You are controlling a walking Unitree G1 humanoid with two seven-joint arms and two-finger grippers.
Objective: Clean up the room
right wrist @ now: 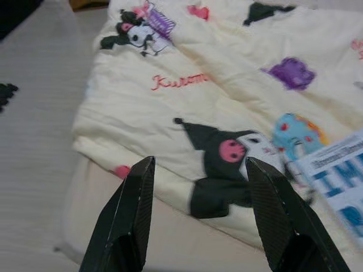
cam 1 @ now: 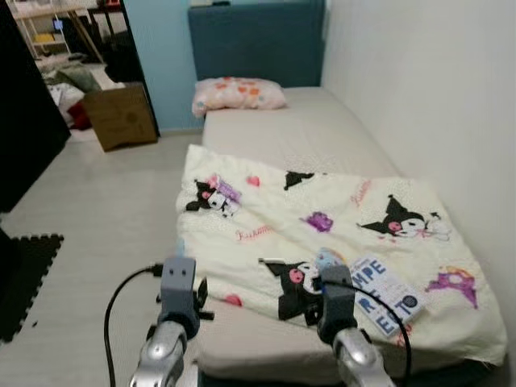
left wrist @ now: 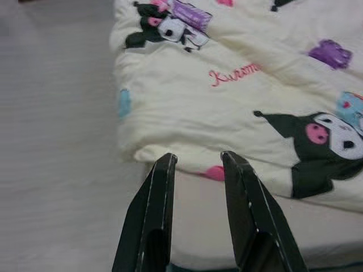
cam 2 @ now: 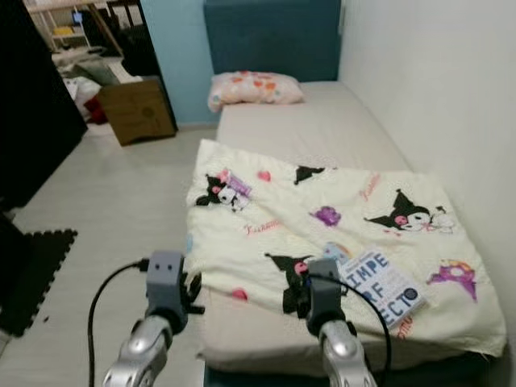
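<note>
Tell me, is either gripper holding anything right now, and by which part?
Nothing is held. The left gripper and right gripper are both open, short of the blanket edge.

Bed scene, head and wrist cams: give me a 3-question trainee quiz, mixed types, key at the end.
1. True or false: the book lies on the blanket, on the robot's right side of the bed.
2. Multiple choice: where is the pillow? A) on the floor B) at the head of the bed by the headboard C) on top of the book
3. Short answer: are the fingers of the left gripper and the right gripper open or shut, and do they hold anything?

Key
1. True
2. B
3. Both open, both empty, each poised just short of the blanket's near edge.
</note>
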